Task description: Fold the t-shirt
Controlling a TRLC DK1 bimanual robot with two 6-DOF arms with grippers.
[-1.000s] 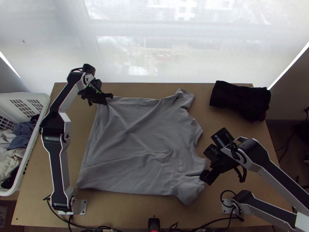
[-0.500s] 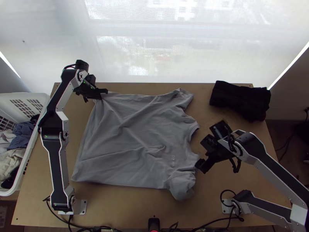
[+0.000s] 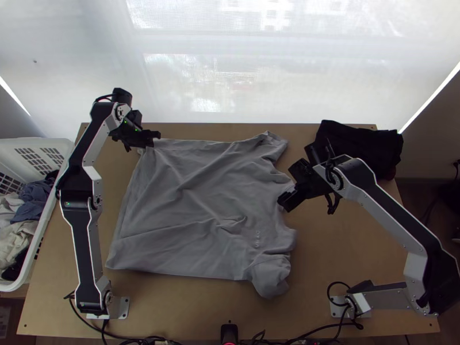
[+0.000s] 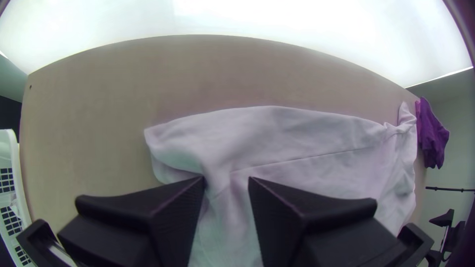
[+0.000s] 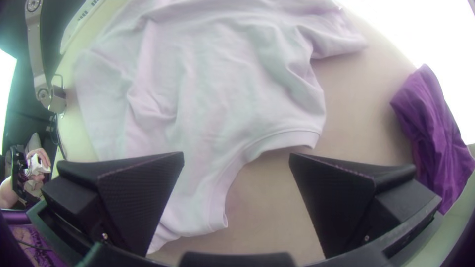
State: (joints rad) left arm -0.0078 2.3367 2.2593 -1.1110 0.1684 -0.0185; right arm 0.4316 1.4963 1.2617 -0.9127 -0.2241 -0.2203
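Top view — left gripper (image 3: pixel 155 138) seemingly parted, right gripper (image 3: pixel 283 205) spread wide — both at t-shirt (image 3: pixel 195 201).

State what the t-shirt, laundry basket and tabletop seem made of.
T-shirt: matte knit, perhaps cotton, judging by its soft wrinkles.
Laundry basket: smooth, likely molded plastic, given the thin slotted walls.
Tabletop: low-sheen wood or wood-look board, from its flat tan surface.

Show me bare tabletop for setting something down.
Bare tabletop lies between the grey t-shirt and right arm's base, plus a strip nearer the table's near edge. Crowded: far right, with the black garment and right end effector.
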